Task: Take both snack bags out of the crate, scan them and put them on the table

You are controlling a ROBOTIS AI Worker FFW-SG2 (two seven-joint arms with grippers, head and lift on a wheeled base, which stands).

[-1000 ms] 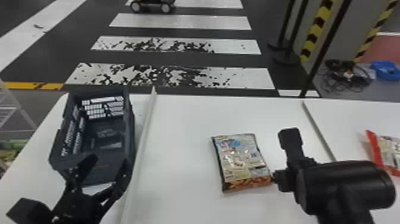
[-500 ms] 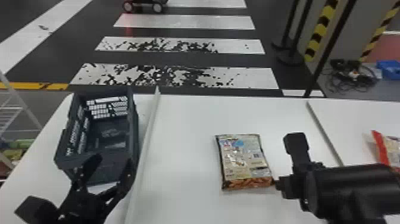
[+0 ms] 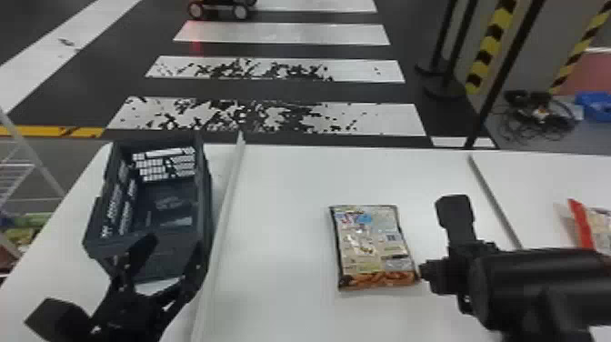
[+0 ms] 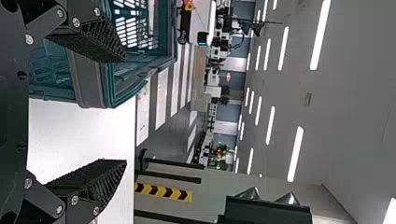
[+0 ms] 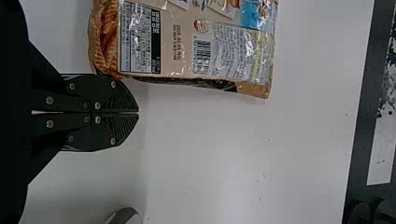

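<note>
Right gripper (image 3: 423, 271): closed, both fingertips pressed together, nothing between them, well to the right of the crate (image 3: 206, 191). Its tips sit just beside a lower corner of the snack bag (image 3: 370, 248); touching or not, can't tell. Left gripper (image 3: 173, 252): open, fingers spread wide, nothing held, at the crate's near end, one finger overlapping the crate in its wrist view; contact can't be told. Snack bag lies flat on the white table (image 3: 291, 254), right of the crate and apart from it, barcode side up, printed chips along the edge nearest the robot. Second one, a red-edged bag (image 3: 584, 225), is farther right of the crate, past a grey strip (image 3: 495, 202), partly cut off by the view's edge. Pale ridge (image 3: 226, 204) runs along the crate's right side. Crate stands upright, open top, mesh walls, dark inside. Wire rack (image 3: 18, 170) left of the crate; beyond the crate a striped floor (image 3: 282, 34) with a wheeled vehicle (image 3: 222, 8). Yellow-black posts (image 3: 491, 45) and tangled cables (image 3: 538, 113) beyond and far right of the crate
</note>
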